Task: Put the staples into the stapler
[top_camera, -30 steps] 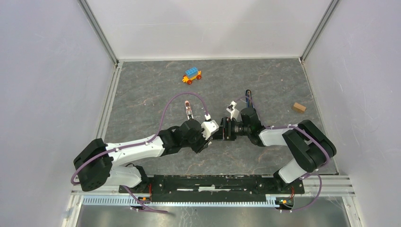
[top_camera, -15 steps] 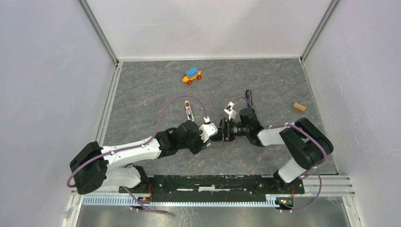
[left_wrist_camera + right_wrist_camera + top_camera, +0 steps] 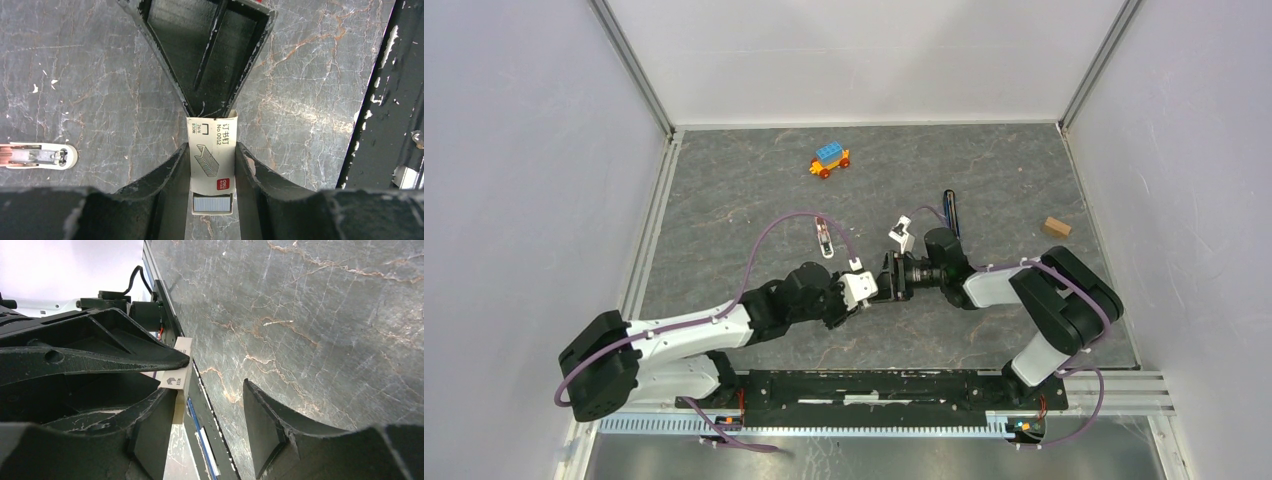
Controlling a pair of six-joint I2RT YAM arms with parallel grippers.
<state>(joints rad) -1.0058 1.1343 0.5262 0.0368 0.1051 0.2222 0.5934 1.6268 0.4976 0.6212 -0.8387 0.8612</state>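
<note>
Left gripper (image 3: pixel 212 149) around staple box (image 3: pixel 212 162), wrist-view only.

Lab enclosure, white walls (image 3: pixel 524 150), aluminium frame (image 3: pixel 634 65)

Soft, even, bright light; faint shadows; left pincer (image 3: pixel 212 147) blurred at near edge.

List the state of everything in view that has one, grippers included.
left gripper: shut on the staple box
staple box: gripped by its sides, one end open, staples showing
right gripper: open, at the box's other end
stapler: on the table, not held; open or closed unclear
toy car: upright on its wheels
wooden block: resting on the table
black and blue tool: lying flat on the table
</note>
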